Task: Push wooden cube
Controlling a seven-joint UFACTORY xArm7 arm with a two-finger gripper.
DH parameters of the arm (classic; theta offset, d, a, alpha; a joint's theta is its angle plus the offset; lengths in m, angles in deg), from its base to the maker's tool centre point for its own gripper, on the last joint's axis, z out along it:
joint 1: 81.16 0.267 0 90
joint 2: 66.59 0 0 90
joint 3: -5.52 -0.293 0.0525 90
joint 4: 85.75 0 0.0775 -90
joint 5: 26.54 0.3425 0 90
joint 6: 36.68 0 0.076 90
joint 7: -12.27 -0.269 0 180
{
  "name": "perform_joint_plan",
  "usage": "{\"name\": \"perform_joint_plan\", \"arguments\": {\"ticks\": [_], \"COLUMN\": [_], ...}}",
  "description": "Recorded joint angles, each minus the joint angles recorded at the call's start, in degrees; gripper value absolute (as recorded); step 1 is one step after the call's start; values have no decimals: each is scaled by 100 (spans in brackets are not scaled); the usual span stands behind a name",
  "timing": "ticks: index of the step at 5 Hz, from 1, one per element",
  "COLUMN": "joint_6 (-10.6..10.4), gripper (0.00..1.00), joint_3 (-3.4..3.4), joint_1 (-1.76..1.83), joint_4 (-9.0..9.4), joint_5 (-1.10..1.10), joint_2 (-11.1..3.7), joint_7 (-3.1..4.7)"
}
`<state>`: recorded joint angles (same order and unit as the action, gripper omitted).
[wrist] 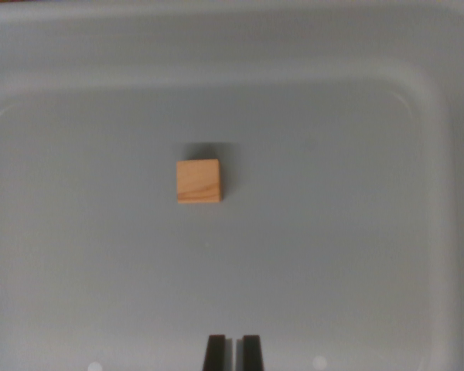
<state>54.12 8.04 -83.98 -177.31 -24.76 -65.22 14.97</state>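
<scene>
A small wooden cube rests on the pale grey floor of a shallow tray, a little left of the picture's middle. My gripper shows at the bottom edge as two dark fingertips standing close together with only a thin slit between them, nothing held. The cube lies well above the fingertips in the picture and slightly toward the wrist view's left, clearly apart from them.
The tray has raised rounded walls along the top, left and right of the view. Flat grey floor surrounds the cube on every side.
</scene>
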Motion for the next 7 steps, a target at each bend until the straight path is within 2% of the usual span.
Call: {"name": "perform_joint_plan", "arguments": {"ticks": [4,6,7], "joint_6": [-31,-97,-197], "gripper": [0,0,0], "joint_3": [-2,-6,-13], "joint_1": [2,6,12], "joint_4": [22,70,142], "joint_5": [0,-1,-1], "joint_2": [-12,-39,-80], "joint_7": [0,-1,-2]}}
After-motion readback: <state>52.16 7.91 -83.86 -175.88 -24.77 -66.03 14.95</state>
